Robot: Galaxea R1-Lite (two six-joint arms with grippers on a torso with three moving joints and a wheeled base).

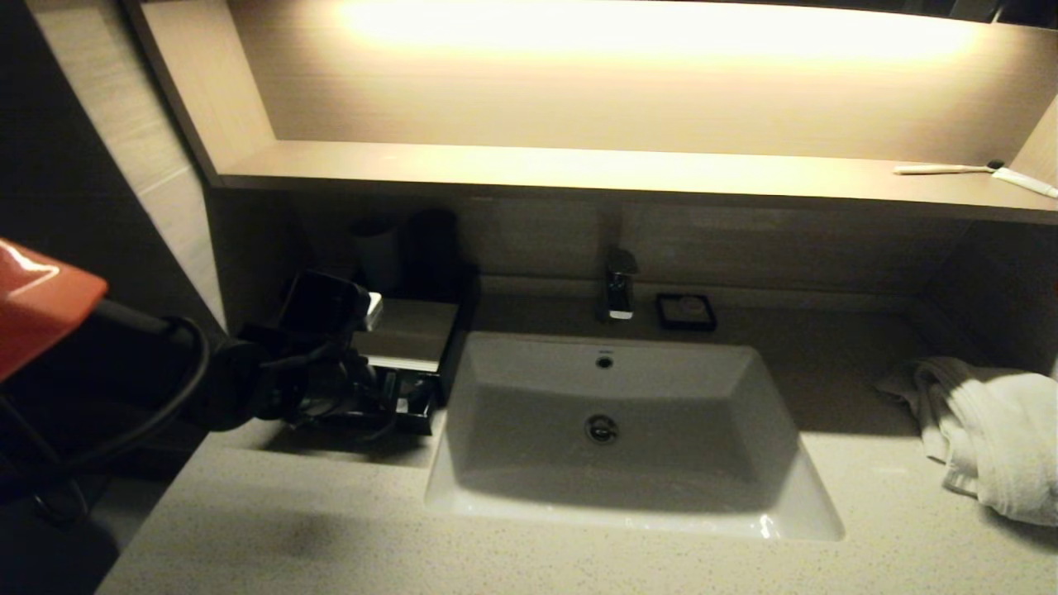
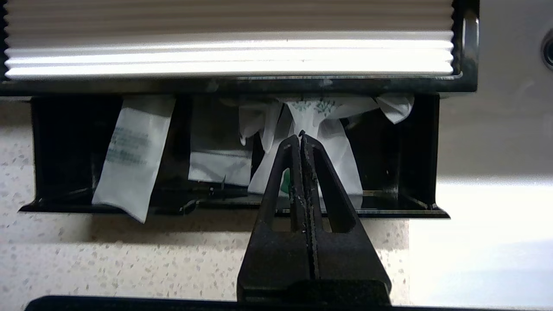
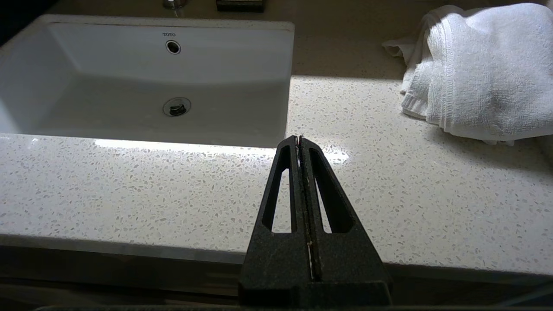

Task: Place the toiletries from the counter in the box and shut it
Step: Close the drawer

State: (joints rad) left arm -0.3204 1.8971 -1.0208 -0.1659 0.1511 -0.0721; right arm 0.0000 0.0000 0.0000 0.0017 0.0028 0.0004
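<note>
Closest in the left wrist view, the left gripper [image 2: 301, 137] has its jaws pressed together with nothing between them, held low over the speckled counter [image 2: 129, 255]. Just past the fingertips lies the black box [image 2: 425, 172], its drawer pulled out from under a ribbed pale lid [image 2: 229, 39]. Directly ahead of the tips a crumpled white packet [image 2: 332, 129] sits inside the drawer; off to one side of the jaws are a flat white sachet [image 2: 218, 142] and, further along, a long white sachet [image 2: 129, 160] leaning over the drawer's front lip (its lower end overhangs the counter).

From the head view the left gripper [image 1: 388, 397] is at the box [image 1: 413, 347], beside the white sink [image 1: 612, 430].

Over the counter's near edge hangs the right gripper [image 3: 299, 139], its jaws likewise together and empty. Beyond its tips is the sink [image 3: 142, 86], and off to the other side a folded white towel [image 3: 479, 69].
</note>
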